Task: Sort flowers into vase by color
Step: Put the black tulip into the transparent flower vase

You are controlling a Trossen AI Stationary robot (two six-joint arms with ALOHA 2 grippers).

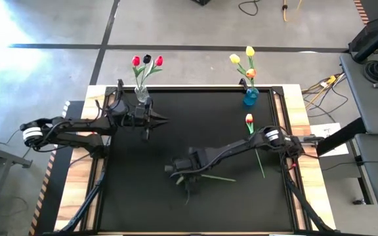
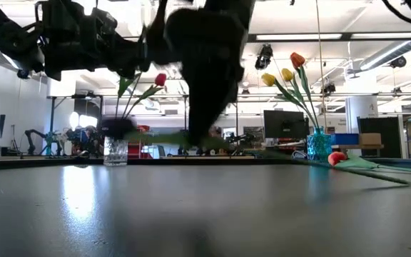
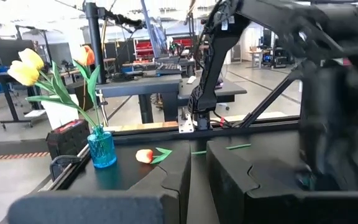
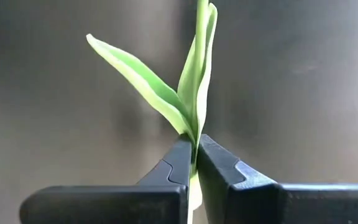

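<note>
Right gripper [image 4: 194,163] clamps a tulip stem [image 4: 199,93] low over the tabletop [image 1: 143,196] — ready for sorting; left gripper [image 3: 197,165], closed and empty, waits beside the clear vase [image 1: 142,96].

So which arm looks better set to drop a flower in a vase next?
The right arm, probably. Its claw is already shut on a green flower stem over the middle of the table. The left claw holds nothing, waiting beside the clear vase.

Matt black table top [image 1: 143,196], pale wood edging [image 1: 77,190], clear glass vase [image 1: 142,95], blue glass vase [image 1: 251,97]
</note>
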